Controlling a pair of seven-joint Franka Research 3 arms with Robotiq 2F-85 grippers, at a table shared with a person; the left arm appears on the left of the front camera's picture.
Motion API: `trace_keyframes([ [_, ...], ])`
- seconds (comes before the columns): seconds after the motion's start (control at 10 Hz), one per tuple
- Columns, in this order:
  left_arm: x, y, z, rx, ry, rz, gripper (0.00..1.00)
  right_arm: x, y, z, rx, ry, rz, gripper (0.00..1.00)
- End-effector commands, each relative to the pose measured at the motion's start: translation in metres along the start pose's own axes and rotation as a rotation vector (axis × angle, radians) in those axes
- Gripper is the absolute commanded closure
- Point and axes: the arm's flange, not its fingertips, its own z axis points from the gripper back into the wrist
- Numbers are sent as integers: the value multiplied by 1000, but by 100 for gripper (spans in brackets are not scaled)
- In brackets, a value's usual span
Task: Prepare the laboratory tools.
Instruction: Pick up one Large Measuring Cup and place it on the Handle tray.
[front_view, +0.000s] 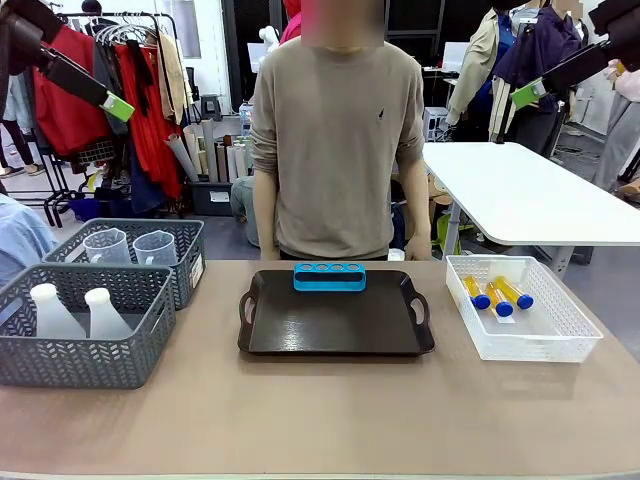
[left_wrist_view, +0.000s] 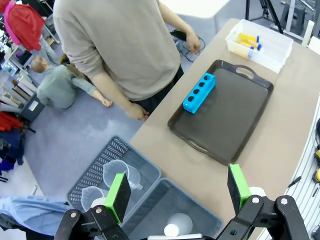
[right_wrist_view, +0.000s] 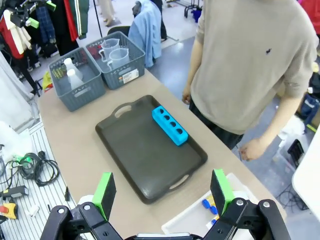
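Left fingers (left_wrist_view: 118, 195) are hanging high over the tabletop's (front_view: 320, 420) left end, spread wide, gripping nothing; in the left wrist view they are framing the two grey baskets below. Near grey basket (front_view: 90, 355) is sitting at the left edge, holding two white flasks (front_view: 52, 312) standing upright side by side. Far grey basket (front_view: 190, 270) is sitting just behind it, touching or nearly so, carrying two clear beakers (front_view: 107, 246) standing upright next to each other. Dark tray (front_view: 330, 325) is lying at the middle of the tabletop, handles pointing left and right, apart from the baskets on either side. Blue rack (front_view: 329, 276) is sitting on the tray along its far rim, its four holes facing up. Person (front_view: 335, 140) in a beige sweater is standing at the far edge directly behind the tray, arms hanging down, hands touching nothing. White basket (front_view: 520, 345) is resting to the right of the tray, near but not touching. Three amber tubes (front_view: 497, 298) are lying flat in it, close together toward its far left part, blue caps pointing toward the robot's side. Right fingers (right_wrist_view: 221, 189) are hovering high above the right end, spread wide, pinching nothing; in the right wrist view they are hanging over the near edge beside the tray and white basket.
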Motion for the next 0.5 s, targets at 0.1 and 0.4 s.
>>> trace_keyframes([
  [0.1,-1,1,1,7,7,-8,0,0,1,0,5,-3,2,0],
  [0.4,-1,1,1,7,7,-8,0,0,1,0,5,-3,2,0],
])
